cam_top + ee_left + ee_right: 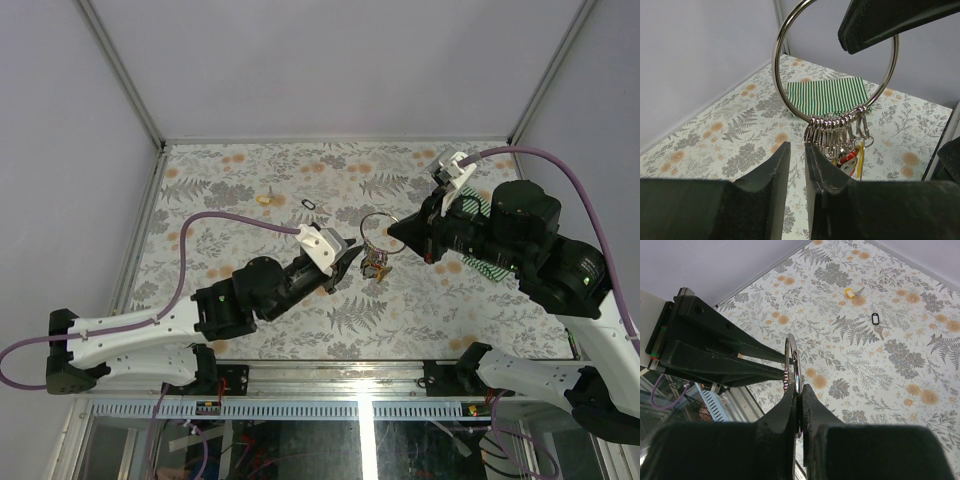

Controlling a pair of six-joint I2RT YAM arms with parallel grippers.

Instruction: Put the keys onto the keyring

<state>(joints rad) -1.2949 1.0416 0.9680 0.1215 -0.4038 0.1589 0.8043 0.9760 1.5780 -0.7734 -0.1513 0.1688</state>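
A floral-patterned worktop (250,330) fills the overhead view, walled in by pale panels. Two black and white robot arms reach in from the near edge and meet just right of centre: the left arm (240,295) from the lower left, the bulkier right arm (520,235) from the right. A green-and-white striped cloth (827,95) lies flat under the right arm.

Between the arms, lifted clear of the worktop, is the keyring (835,65), a thin silver wire circle standing upright. The right jaws are closed on its upper edge and pinch the wire between them. Holding it from above seems meant to let the load hang free and leave the lower arc reachable from the other side.

A tight row of small silver clips (835,132) has slid to the lowest part of the ring. The keys (852,160), with red and yellow heads showing, dangle below them.

The left jaws point at that row from the left side, level with the clips. They stand only narrowly apart, and nothing shows in the slim gap. Whether their tips touch a clip cannot be told. The placement suggests they are lined up to take hold of one clip or to steady the bunch.

Well away on the far left of the worktop lie the loose pieces: a yellow-headed key (850,292) and, near it, a small dark oval loop (876,319) with what looks like a grey key blade beside it. Judging by this, more threading is left to do.
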